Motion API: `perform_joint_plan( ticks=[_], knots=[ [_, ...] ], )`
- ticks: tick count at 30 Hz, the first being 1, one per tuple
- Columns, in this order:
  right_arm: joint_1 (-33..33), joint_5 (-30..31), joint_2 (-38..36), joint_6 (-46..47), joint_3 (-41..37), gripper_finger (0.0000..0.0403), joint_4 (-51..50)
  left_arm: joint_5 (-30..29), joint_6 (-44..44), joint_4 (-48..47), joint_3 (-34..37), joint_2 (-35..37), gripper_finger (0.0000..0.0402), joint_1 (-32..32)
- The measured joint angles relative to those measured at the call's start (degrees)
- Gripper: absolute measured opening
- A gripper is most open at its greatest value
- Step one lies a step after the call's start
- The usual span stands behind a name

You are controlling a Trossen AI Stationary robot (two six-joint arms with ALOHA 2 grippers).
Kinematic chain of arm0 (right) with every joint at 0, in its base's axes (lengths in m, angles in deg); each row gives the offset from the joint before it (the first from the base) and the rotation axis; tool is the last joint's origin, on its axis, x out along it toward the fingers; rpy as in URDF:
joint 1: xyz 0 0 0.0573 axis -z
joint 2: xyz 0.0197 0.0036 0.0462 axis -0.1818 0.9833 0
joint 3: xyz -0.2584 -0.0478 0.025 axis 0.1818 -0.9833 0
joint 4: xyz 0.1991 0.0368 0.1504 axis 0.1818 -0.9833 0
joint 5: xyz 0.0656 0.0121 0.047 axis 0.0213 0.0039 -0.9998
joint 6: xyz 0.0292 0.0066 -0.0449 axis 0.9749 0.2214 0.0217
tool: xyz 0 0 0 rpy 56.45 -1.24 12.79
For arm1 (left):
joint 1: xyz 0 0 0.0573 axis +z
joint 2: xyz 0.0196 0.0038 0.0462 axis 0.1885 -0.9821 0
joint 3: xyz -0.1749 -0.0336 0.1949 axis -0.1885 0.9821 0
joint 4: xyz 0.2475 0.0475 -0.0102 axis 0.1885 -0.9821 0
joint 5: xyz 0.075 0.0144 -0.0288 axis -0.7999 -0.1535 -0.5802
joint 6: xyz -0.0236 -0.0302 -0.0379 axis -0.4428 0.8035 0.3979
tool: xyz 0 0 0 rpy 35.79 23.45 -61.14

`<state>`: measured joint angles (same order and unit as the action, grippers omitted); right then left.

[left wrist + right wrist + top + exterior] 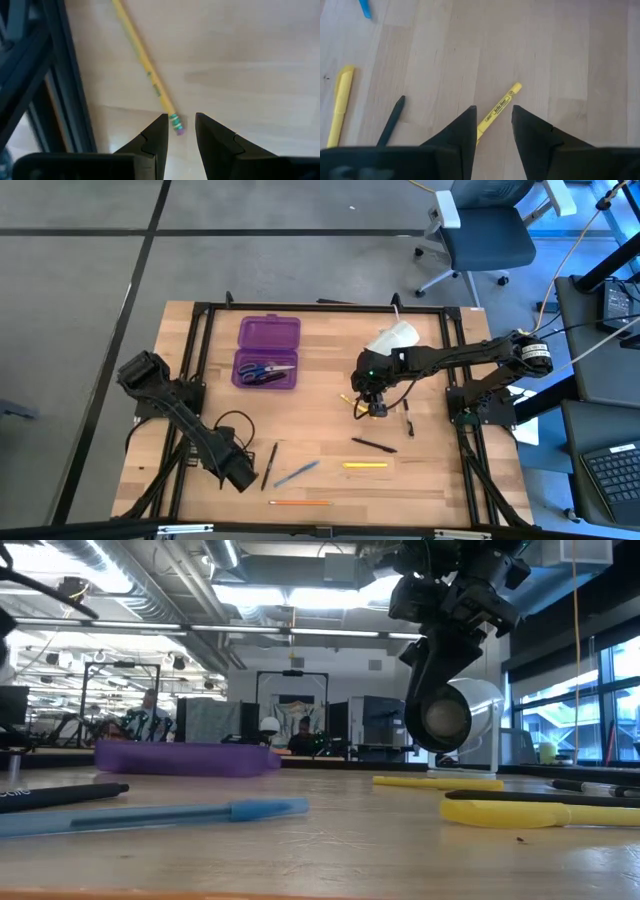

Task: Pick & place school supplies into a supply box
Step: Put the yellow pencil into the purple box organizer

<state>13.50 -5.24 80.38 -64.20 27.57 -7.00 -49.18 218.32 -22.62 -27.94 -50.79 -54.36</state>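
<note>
The right gripper [492, 127] hangs with jaws spread astride a yellow pen [499, 109] lying flat on the counter [450, 470]. Light, stiff and slick, it is best pinched mid-barrel. The left gripper [180, 135] is moving, jaws parted.

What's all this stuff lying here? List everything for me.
Supply box: one, purple, lid open, far left of table.
Scissors: one, blue-handled, inside the box.
White roll: one, far side, by the right arm.
Yellow pen: one, below the right pincer.
Yellow highlighter: one, near centre.
Black pens: three, scattered mid-table.
Blue pen: one, near side.
Orange pencil: one, near edge.
Office chair: one, floor beyond table.
Left pincer: open, near left.
Right pincer: open, above the yellow pen.
</note>
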Motion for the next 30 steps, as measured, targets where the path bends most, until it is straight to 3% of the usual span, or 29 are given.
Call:
perform_joint_plan(
  ticks=[10, 17, 24, 30],
  knots=[
    [0.0, 0.0, 0.0, 0.0, 0.0, 0.0128, 0.0, -5.0, -6.4, -0.9, 0.0, -0.9, 0.009, -1.8],
    [0.0, 0.0, 0.0, -0.1, 0.0, 0.0128, 0.0, -4.3, -6.9, -0.8, 0.0, -0.9, 0.0094, -1.8],
    [0.0, 0.0, 0.0, -0.1, 0.0, 0.0128, 0.0, -1.4, -2.1, -0.6, 0.0, -0.9, 0.0149, -2.2],
    [0.0, 0.0, 0.0, -0.1, 0.0, 0.0128, 0.0, -5.0, -8.3, 5.0, 0.0, -0.9, 0.0183, -2.7]
  ],
)
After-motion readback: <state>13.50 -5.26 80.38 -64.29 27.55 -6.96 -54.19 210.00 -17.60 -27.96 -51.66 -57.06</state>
